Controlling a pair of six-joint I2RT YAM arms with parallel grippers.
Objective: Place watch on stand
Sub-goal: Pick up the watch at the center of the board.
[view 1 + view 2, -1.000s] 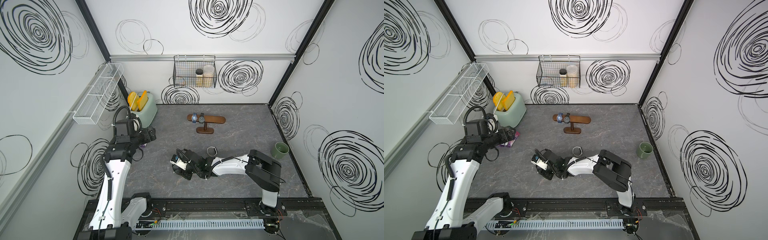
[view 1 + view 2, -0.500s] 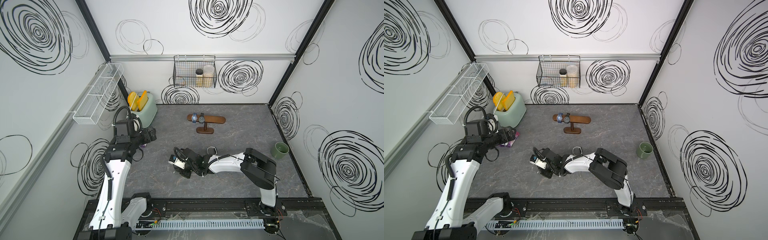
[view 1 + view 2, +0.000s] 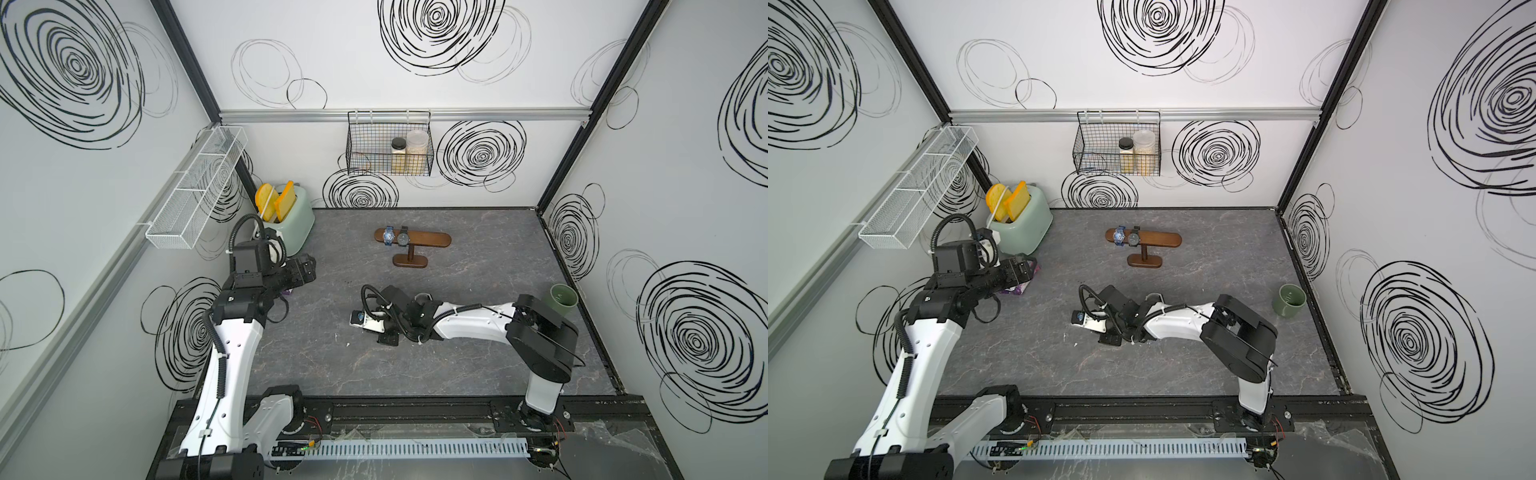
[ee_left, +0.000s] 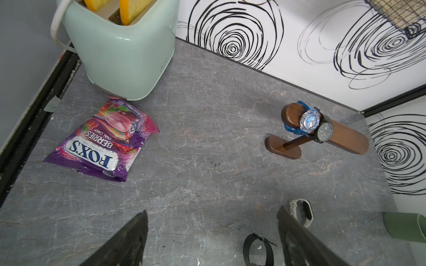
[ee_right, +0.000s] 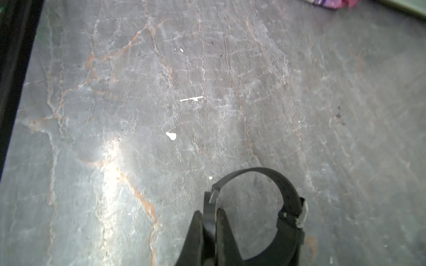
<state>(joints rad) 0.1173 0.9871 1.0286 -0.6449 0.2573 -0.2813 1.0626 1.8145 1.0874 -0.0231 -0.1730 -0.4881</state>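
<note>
A black watch (image 5: 285,198) lies low over the grey floor, and my right gripper (image 5: 209,217) is shut on its case, opposite the buckle. In a top view this watch (image 3: 388,340) shows as a dark shape under the right wrist. The dark brown stand (image 3: 430,241) is at the back centre, also in the left wrist view (image 4: 345,135). It carries a blue watch (image 4: 310,119) and a black-faced watch (image 4: 325,131) on its left half. A white watch (image 4: 302,211) lies on the floor by the right arm. My left gripper (image 4: 211,230) hangs open at the left, holding nothing.
A mint toaster (image 3: 291,224) with yellow slices stands at the back left, a purple candy bag (image 4: 103,142) in front of it. A green cup (image 3: 563,297) sits by the right wall. A wire basket (image 3: 388,149) with jars hangs on the back wall.
The right gripper has closed from partly open onto the black watch's case, and the right arm has shifted slightly. The left arm has not moved.
</note>
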